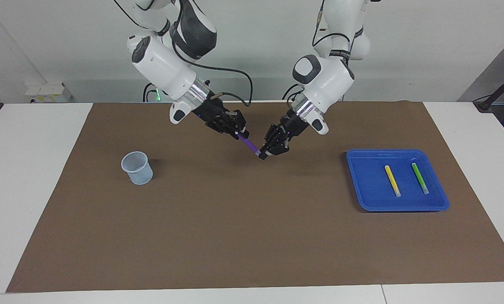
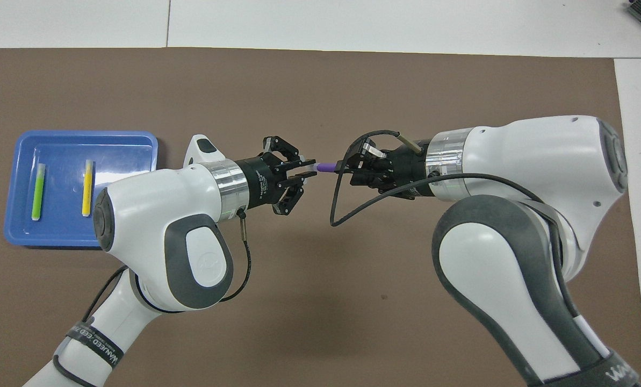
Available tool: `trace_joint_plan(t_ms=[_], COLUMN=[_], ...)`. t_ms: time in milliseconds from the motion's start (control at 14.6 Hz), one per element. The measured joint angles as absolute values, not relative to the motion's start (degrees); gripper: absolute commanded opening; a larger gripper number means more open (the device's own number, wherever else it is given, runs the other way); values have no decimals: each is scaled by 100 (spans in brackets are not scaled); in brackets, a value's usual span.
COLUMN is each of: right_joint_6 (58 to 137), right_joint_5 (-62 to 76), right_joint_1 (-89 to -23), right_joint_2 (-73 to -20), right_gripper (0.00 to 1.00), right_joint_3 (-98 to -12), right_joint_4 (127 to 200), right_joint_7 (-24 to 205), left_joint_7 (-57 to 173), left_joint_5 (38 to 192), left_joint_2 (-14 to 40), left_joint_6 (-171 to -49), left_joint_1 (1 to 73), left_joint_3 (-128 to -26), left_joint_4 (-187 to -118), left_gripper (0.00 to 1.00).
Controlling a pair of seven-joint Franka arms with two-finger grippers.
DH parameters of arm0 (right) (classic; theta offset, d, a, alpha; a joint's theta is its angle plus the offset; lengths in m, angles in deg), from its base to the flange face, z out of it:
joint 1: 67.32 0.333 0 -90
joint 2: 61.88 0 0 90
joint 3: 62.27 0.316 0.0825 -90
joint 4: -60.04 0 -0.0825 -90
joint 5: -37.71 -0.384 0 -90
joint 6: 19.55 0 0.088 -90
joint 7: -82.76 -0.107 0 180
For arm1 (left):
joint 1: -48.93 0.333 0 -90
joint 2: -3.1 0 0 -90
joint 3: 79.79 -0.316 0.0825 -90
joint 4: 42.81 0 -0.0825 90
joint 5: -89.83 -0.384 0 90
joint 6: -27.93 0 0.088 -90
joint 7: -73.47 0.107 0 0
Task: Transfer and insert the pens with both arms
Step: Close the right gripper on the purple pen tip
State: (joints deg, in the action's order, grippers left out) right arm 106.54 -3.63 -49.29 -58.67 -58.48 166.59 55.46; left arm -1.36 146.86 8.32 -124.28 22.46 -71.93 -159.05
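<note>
Purple pen is bridged in mid-air over the brown mat, pinched at its lower end by the left gripper. Right gripper surrounds the upper end for handover; its grip cannot be confirmed.

Facing camera high across table; overhead camera above robots, steeply down; both share mat.

- Slim purple marker pen: I see only its middle; both ends sit inside black gripper fingers.
- White jointed arms: upper links cut off by my facing view's top edge, bases by the overhead's bottom edge.
</note>
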Motion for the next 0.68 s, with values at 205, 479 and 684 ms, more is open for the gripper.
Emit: trace_joint_plan(t_ms=[205, 479, 684], right_joint_6=[10656, 10663, 10663], right_joint_5=[-363, -363, -364], right_joint_1=[-4935, -4935, -4935], right_joint_2=[-5867, -5867, -5868], right_gripper=[22, 0, 0], right_joint_3=[-5850, -5845, -5842], right_joint_4=[16659, 16655, 16653], right_joint_7=[5551, 5553, 5553], left_joint_7=[-137, -139, -141], left_joint_5=[14686, 14686, 14686], left_joint_2=[831, 831, 831], left_joint_6=[-12428, -12429, -12429], left_joint_1=[2245, 2222, 2221], left_joint_3=[-7193, -7189, -7189], left_joint_4=[-15905, -15921, -15923], left_gripper=[0, 0, 0])
